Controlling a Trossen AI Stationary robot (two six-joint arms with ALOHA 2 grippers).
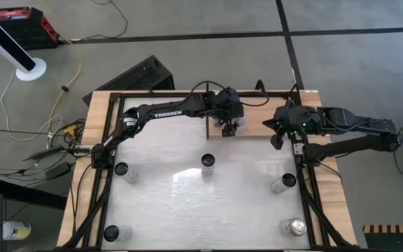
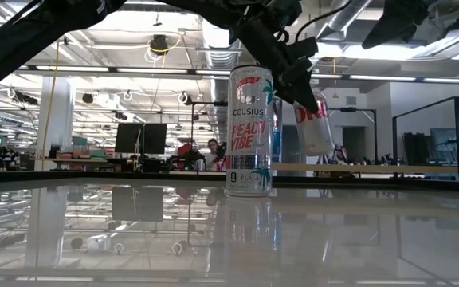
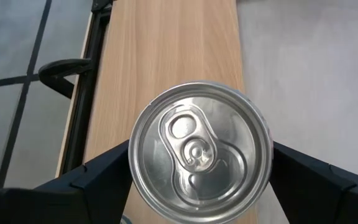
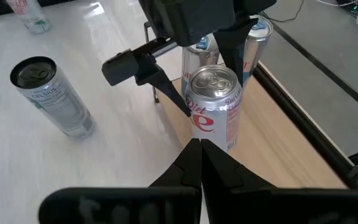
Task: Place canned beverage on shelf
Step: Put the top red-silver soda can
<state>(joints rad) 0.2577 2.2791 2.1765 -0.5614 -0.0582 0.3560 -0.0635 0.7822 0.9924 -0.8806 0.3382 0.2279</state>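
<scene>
The left gripper (image 1: 230,130) hangs over the shelf (image 1: 257,120) at the far edge of the desk (image 1: 187,203), with a silver soda can (image 3: 201,157) held between its jaws. In the left wrist view the can's round top with its pull tab fills the gap, and the two dark fingers (image 3: 98,171) stand to either side of it. The jaws are spread wide around the can, and the tan wood of the shelf shows directly beneath and beyond it.

The right wrist view shows the same can (image 4: 212,106), lettered in red, held a little above the wood panel with the left gripper (image 4: 197,93) reaching down around it. Two more cans (image 4: 258,38) stand just behind it on the shelf, near the black rail.

The right gripper (image 1: 278,134) waits just beside the shelf's right end, its jaws closed on nothing, pointing toward the left gripper.

On the white desk, a tall energy drink can (image 2: 249,131) stands upright in the middle, well apart from the shelf. Other cans (image 1: 122,170) stand near the desk's edges and corners. In the low view the soda can (image 2: 312,119) shows behind and to the right of the energy drink can, tilted a little under the dark arm.
</scene>
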